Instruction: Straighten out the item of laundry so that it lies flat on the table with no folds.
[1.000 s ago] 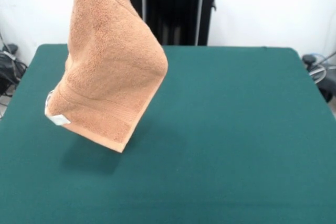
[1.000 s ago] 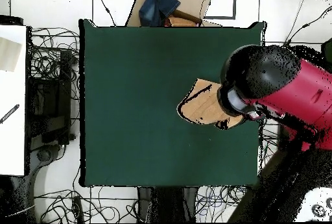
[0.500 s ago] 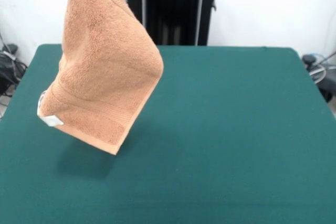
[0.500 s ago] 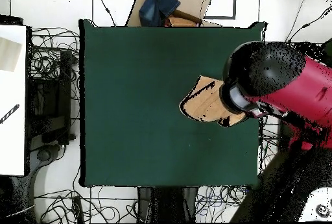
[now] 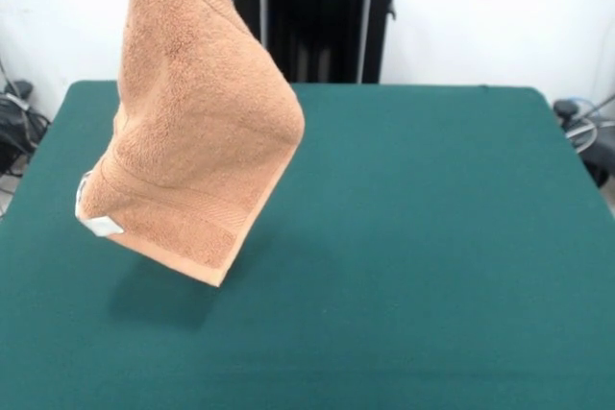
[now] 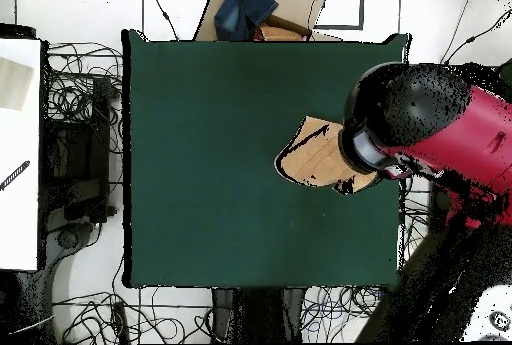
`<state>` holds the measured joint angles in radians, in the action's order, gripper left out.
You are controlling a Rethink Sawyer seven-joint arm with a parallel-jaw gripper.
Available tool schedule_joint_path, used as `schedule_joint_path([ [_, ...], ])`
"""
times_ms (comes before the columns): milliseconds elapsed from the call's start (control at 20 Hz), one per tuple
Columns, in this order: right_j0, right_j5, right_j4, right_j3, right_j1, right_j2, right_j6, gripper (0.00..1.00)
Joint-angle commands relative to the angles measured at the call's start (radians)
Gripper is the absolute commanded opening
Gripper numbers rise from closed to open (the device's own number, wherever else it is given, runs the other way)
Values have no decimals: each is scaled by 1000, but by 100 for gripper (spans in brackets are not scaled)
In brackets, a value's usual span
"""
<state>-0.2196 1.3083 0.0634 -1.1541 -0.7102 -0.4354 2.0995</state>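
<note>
Green felt table [image 5: 432,237] runs wide and bare, and the towel [image 5: 192,132] dangles clear above its side, white tag [image 5: 94,223] at the left corner — held from somewhere up out of shot. Overhead, the red arm [image 6: 440,131] hides the claw, so I cannot tell its grip; a careless drop could leave the towel crumpled — or slipping off the near table edge.

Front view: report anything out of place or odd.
The towel hangs in the air above the table instead of lying on it, held from above the picture's top edge. It droops bunched into a cone, its lowest corner clear of the felt, its white tag dangling. Nothing looks spilled or damaged.
</note>
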Motion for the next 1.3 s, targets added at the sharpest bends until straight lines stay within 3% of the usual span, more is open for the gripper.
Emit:
schedule_joint_path([
  [50, -20, -63, -51, -144, -23, 112, -118, 0],
  [450, -69, -160, -42, -197, -4, 151, -148, 0],
  [1300, -150, -192, -87, -189, 10, 225, -190, 0],
])
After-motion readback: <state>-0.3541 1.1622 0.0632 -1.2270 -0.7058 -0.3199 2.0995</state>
